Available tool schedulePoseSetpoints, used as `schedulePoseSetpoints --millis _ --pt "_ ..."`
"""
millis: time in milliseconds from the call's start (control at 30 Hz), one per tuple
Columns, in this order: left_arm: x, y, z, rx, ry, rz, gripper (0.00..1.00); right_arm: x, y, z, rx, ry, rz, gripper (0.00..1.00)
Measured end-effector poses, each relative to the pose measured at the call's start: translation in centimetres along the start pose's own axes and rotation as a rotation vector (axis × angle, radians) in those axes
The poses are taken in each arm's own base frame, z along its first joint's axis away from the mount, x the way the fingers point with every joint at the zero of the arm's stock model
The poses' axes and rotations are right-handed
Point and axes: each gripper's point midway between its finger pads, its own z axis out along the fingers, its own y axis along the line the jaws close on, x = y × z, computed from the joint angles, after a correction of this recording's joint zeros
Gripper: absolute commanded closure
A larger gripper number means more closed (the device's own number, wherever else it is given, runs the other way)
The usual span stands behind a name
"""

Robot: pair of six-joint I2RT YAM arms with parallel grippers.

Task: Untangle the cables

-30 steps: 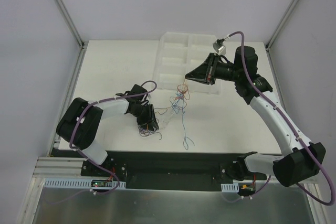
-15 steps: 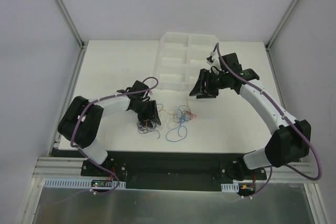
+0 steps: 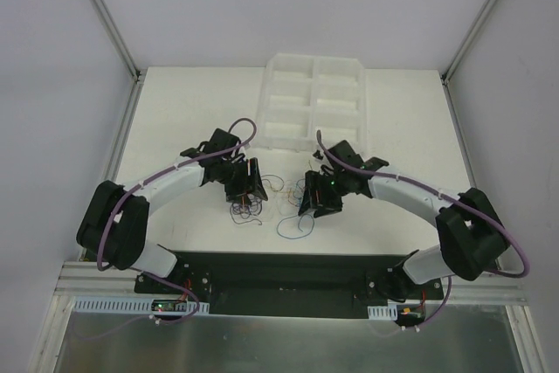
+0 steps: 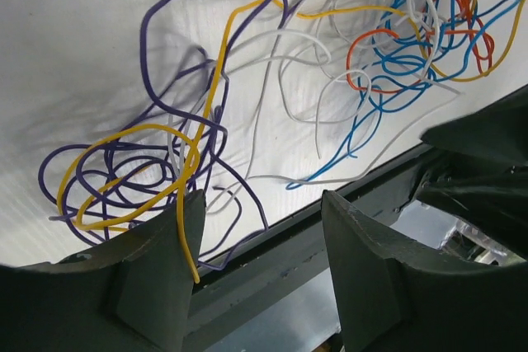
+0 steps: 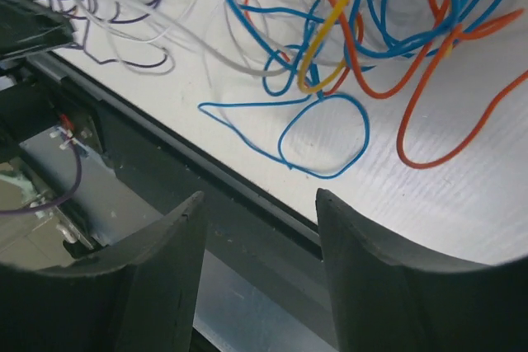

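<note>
Top external: cables small, strands hard to tell apart.
Left gripper: released, empty; purple loops partly hidden behind it.
Right gripper: released, empty.

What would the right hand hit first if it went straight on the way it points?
Probably the blue cable loop lying on the table just ahead of the right hand, though depth is hard to judge.

A white surface fills the middle of the overhead view. At its far side lies a pale, translucent tray, its compartments in two columns. A black strip runs along the near edge, with a grey metal sheet below it. Slanted metal posts frame plain white walls.
</note>
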Motion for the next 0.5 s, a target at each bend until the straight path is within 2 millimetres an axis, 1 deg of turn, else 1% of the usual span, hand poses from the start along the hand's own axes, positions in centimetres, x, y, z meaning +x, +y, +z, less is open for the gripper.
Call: schedulePoseSetpoints --millis 67,133,267,333,400,433,500 --pt "0.2 -0.1 -0.2 0.009 0.006 0.010 0.43 0.6 -0.2 1.7 0.012 -0.025 0.022 0.48" --pt "0.5 -0.3 -0.3 0.020 0.018 0.014 0.44 0.6 -0.9 2.8 0.034 -0.061 0.049 0.55" --pt "1.1 -0.7 -0.9 0.047 0.024 0.018 0.44 -0.8 -1.2 4.3 0.044 -0.161 0.109 0.61" --pt "1.6 -0.8 -1.3 0.060 0.024 0.017 0.43 -1.6 -1.3 5.2 0.025 -0.209 0.154 0.62" --pt "2.3 -0.9 -1.8 0.076 0.024 0.013 0.41 -1.9 -1.5 6.0 0.019 -0.242 0.195 0.64" --pt "2.6 -0.9 -2.1 0.082 0.024 0.010 0.41 -2.0 -1.6 6.2 0.021 -0.251 0.209 0.66" --pt "3.1 -1.2 -2.5 0.100 0.029 0.009 0.41 -2.3 -1.7 6.8 0.027 -0.268 0.233 0.76"
